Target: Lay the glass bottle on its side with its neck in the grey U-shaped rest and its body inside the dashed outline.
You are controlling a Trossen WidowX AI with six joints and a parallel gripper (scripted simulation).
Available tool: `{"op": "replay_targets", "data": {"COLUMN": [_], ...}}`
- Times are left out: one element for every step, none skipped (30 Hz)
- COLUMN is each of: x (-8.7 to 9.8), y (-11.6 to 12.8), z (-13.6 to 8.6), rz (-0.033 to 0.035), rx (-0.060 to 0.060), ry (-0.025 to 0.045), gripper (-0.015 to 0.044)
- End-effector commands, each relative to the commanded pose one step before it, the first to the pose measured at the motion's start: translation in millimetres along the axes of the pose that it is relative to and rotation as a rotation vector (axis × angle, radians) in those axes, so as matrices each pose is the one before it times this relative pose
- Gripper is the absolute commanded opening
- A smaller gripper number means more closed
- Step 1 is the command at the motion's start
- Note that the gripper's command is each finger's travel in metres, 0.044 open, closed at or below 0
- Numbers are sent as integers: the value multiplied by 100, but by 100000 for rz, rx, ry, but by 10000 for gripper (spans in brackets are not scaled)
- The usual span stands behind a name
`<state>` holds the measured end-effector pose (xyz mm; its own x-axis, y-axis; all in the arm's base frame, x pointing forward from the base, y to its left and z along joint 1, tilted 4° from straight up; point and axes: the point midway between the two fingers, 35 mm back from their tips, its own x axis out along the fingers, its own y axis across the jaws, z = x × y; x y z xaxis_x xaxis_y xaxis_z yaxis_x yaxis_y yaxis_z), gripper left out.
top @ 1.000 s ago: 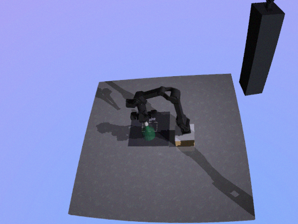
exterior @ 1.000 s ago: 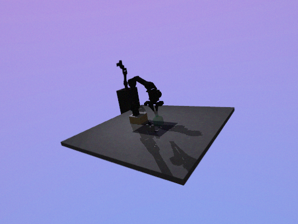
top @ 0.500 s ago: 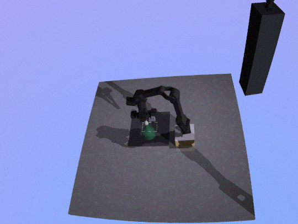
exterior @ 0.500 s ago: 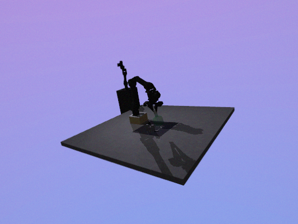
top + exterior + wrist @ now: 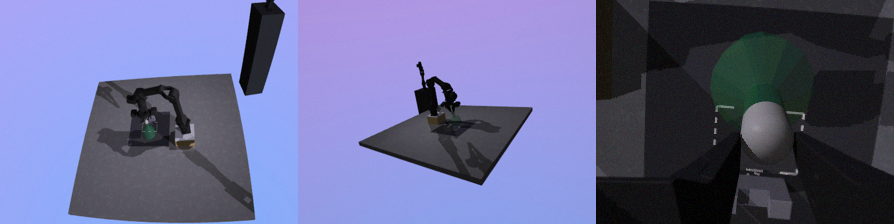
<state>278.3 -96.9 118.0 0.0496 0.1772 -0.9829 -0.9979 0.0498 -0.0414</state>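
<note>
Wrist view | jaws: closed on the pale top of the bottle (image 5: 149, 133) (image 5: 455, 119) (image 5: 762, 57) | near: grey rest (image 5: 152, 118) (image 5: 779, 206), apart from the neck | middle: dashed outline (image 5: 157, 127) (image 5: 715, 131), partly behind the bottle's top | far: bottle's green body, reaching past the outline, not laid down | beneath: dark mat (image 5: 163, 139) (image 5: 459, 133) (image 5: 671, 100)

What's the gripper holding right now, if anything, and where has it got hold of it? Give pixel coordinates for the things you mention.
The gripper (image 5: 145, 119) (image 5: 452, 110) (image 5: 766, 139) holds the bottle (image 5: 149, 132) (image 5: 456, 119) (image 5: 761, 60) by the pale top end of its neck.
</note>
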Motion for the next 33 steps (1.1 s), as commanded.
{"op": "replay_targets", "data": {"x": [-195, -9, -9, -9, -9, -9, -9, -9, -9, -8, -9, -8, -8, -8, -8, -8, -8, -8, -8, -8, -8, -7, -8, -7, -7, -7, -7, -7, -7, -7, -7, -6, -7], "y": [20, 6, 6, 7, 7, 7, 7, 7, 7, 7, 7, 7, 7, 8, 8, 8, 8, 8, 8, 8, 8, 8, 8, 8, 9, 9, 9, 9, 9, 9, 9, 9, 10], "z": [-957, -70, -70, -70, -70, -70, -70, -71, -71, -71, -71, -71, -72, -72, -72, -72, -72, -72, -73, -73, -73, -73, -74, -74, -74, -74, -75, -75, -75, -76, -76, -76, -77], "rz": [16, -3, -3, -4, -4, -5, -5, -6, -6, -7, -8, -9, -9, -10, -11, -11, -12, -13, -13, -14, -15, -16, -17, -18, -18, -19, -20, -21, -22, -23, -24, -24, -25], "rx": [366, -91, -90, -90, -89, -88, -87, -87, -86, -85, -84, -84, -83, -82, -81, -81, -80, -79, -78, -78, -77, -76, -75, -74, -74, -73, -72, -71, -71, -70, -69, -68, -67], "ry": [1140, -260, -260, -259, -259, -259, -258, -257, -257, -257, -256, -256, -256, -255, -255, -254, -253, -253, -252, -252, -251, -251, -250, -249, -249, -248, -248, -247, -247, -246, -246, -245, -243], "gripper": [121, 121, 121, 121, 121, 121, 121, 121, 121, 121, 121, 121, 121, 121, 121, 121, 121, 121, 121, 121, 121, 121, 121, 121, 121, 121, 121, 121, 121, 121, 121, 121, 121]}}
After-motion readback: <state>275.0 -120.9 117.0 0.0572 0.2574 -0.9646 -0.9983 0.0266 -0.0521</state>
